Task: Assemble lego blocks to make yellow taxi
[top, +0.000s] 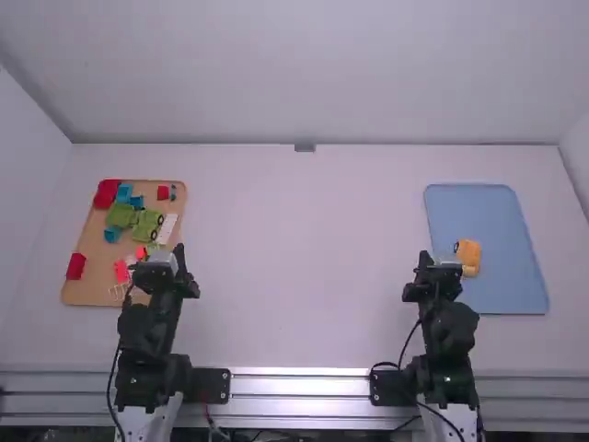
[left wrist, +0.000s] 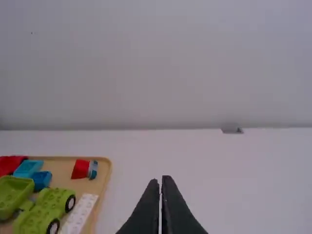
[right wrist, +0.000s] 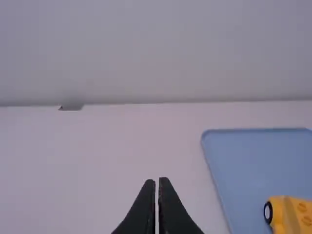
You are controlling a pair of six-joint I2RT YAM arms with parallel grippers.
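Note:
My left gripper (top: 179, 250) is over the tan tray's right edge in the high view, and my right gripper (top: 424, 258) is at the blue tray's left side. In the left wrist view the left gripper (left wrist: 160, 178) is shut with nothing between its fingers. The right gripper (right wrist: 157, 180) is likewise shut on nothing in its wrist view. A yellow block piece (top: 468, 252) with dark wheels lies on the blue tray (top: 506, 290), partly behind the right arm; the right wrist view shows the yellow piece (right wrist: 291, 214) near its lower right corner.
The tan tray (top: 83, 293) at the left holds green wheeled pieces (top: 147, 225), red blocks (top: 75, 266), blue pieces (top: 124, 193) and a white piece (top: 167, 228). White walls stand behind and beside the table (top: 304, 267).

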